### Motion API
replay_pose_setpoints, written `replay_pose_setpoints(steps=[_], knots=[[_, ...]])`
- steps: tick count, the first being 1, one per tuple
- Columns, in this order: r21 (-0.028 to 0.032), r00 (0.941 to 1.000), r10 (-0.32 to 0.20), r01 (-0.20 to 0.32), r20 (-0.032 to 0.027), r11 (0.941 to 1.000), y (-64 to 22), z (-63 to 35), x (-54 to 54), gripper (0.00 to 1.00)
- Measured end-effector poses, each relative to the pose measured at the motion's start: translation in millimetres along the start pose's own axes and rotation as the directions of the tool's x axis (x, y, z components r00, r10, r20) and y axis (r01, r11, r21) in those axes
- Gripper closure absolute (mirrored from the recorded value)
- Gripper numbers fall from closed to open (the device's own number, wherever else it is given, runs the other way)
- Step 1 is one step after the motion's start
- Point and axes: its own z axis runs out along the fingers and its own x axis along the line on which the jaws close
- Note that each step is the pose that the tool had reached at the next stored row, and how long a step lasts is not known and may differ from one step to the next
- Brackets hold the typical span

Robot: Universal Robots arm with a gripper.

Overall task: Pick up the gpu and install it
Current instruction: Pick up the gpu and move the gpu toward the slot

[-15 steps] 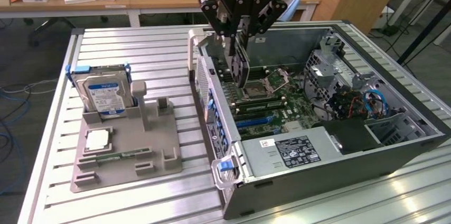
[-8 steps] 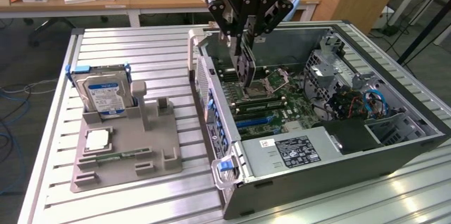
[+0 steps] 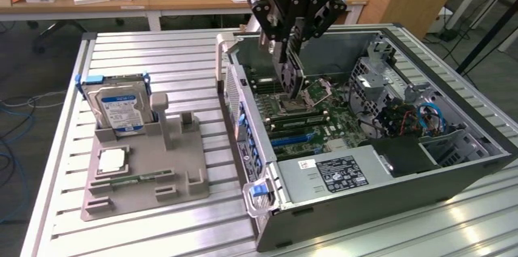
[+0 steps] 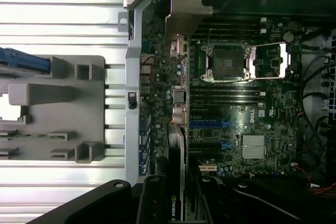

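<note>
My gripper [image 3: 293,37] is shut on the gpu [image 3: 289,70], a thin dark card held on edge and hanging down into the open computer case [image 3: 477,148]. Its lower edge is still well above the green motherboard [image 3: 324,125]. In the wrist view the gpu [image 4: 178,129] appears edge-on, with its silver bracket [image 4: 188,11] at the far end near the case's rear wall. It runs along the motherboard [image 4: 247,114] beside the blue slots [image 4: 210,124]. The gripper [image 4: 176,205] clamps the near end of the card.
A grey fixture tray [image 3: 174,175] on the slatted table at the exterior view's left holds a hard drive [image 3: 120,104] upright, a CPU chip [image 3: 111,160] and a memory stick [image 3: 133,179]. The power supply [image 3: 336,172] fills the case's near corner. Cables [image 3: 421,117] lie by the drive cage.
</note>
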Motion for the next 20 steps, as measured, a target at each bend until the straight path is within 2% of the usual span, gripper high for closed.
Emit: replay_pose_setpoints(steps=[20], knots=[[-0.0019, 0.9999, -0.014, 0.014, -0.0006, 0.9999, 0.3, 0.5, -21.4, 0.74]])
